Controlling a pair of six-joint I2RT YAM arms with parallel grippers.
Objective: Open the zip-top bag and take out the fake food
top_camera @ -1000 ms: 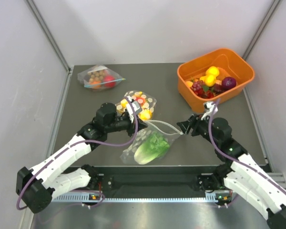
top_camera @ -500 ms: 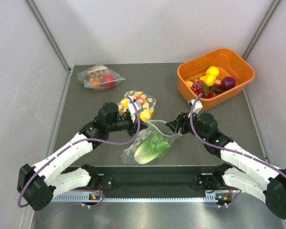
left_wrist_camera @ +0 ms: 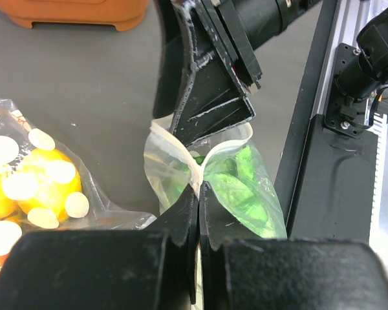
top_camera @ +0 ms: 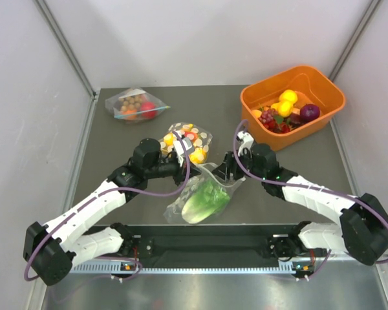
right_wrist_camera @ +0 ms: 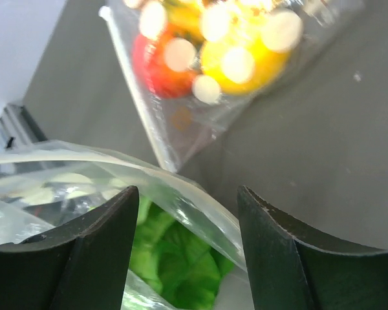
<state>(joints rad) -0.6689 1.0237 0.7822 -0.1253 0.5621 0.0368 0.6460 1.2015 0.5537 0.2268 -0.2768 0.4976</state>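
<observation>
Robot lab test cell. Tells:
- plain pale walls (top_camera: 200, 39) box in the back and sides, with metal corner posts (top_camera: 64, 48)
- dark grey bench (top_camera: 149, 135)
- left arm (top_camera: 84, 213) and right arm (top_camera: 317, 194) are bolted to a black rail (top_camera: 207, 244) at the near edge, with a slotted cable duct (top_camera: 200, 268) in front of it
- purple cables (top_camera: 149, 192) hang loose along the arms
- props: fake food (top_camera: 204, 201) in a zip-top bag (top_camera: 176, 206), orange bin (top_camera: 249, 106) of plastic fruit

Lettuce (right_wrist_camera: 174, 255) blurry, cut off below
</observation>
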